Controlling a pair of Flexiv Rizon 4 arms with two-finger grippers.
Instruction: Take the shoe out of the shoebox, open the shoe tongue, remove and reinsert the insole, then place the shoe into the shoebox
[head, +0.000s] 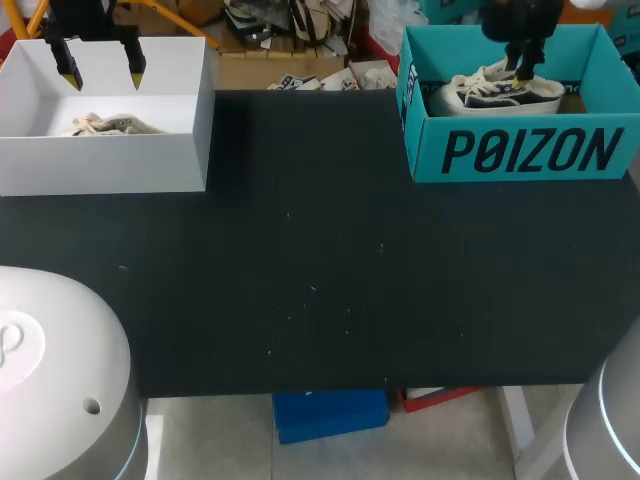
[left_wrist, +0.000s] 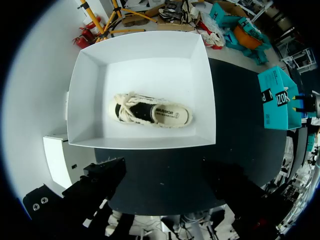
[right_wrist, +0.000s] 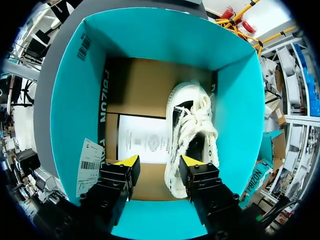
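A teal shoebox (head: 520, 150) stands at the table's far right. A white sneaker with a dark upper (head: 500, 95) lies inside it. My right gripper (head: 522, 72) is lowered into this box over the shoe's heel end. In the right wrist view the gripper (right_wrist: 159, 161) is open. One fingertip is over the sneaker's (right_wrist: 192, 125) opening and the other is beside it above the box floor, with the shoe's side wall between them. My left gripper (head: 102, 73) hangs open above a white box (head: 100, 165) at far left, which holds a cream shoe (left_wrist: 150, 112).
A white paper sheet (right_wrist: 142, 142) lies on the cardboard floor of the teal box (right_wrist: 75, 100) beside the sneaker. The black tabletop (head: 300, 250) stretches between the two boxes. My arms' pale bases (head: 50, 370) fill the near corners.
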